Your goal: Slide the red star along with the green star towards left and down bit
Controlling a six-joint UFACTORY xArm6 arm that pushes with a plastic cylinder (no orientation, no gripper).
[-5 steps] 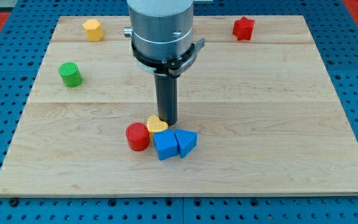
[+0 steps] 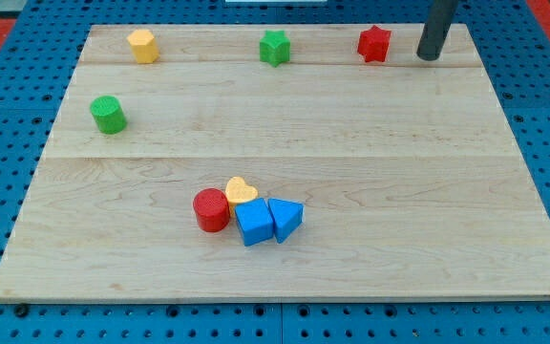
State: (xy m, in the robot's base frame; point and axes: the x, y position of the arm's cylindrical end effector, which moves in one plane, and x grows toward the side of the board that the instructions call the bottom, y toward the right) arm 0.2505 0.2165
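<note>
The red star (image 2: pixel 374 43) sits near the view's top right on the wooden board (image 2: pixel 399 191). The green star (image 2: pixel 274 47) sits to its left, near the top middle, apart from it. My tip (image 2: pixel 430 57) is at the view's top right, just right of the red star with a small gap, not touching it. The rod runs up out of the frame.
A yellow hexagon block (image 2: pixel 142 45) is at the top left. A green cylinder (image 2: pixel 108 115) is at the left. A cluster of a red cylinder (image 2: pixel 211 210), yellow heart (image 2: pixel 241 191), blue cube (image 2: pixel 253 223) and blue triangle (image 2: pixel 285 219) sits at the lower middle.
The rod has moved from the board's middle, beside the yellow heart, to the top right next to the red star. The green star, hidden before by the arm, now shows.
</note>
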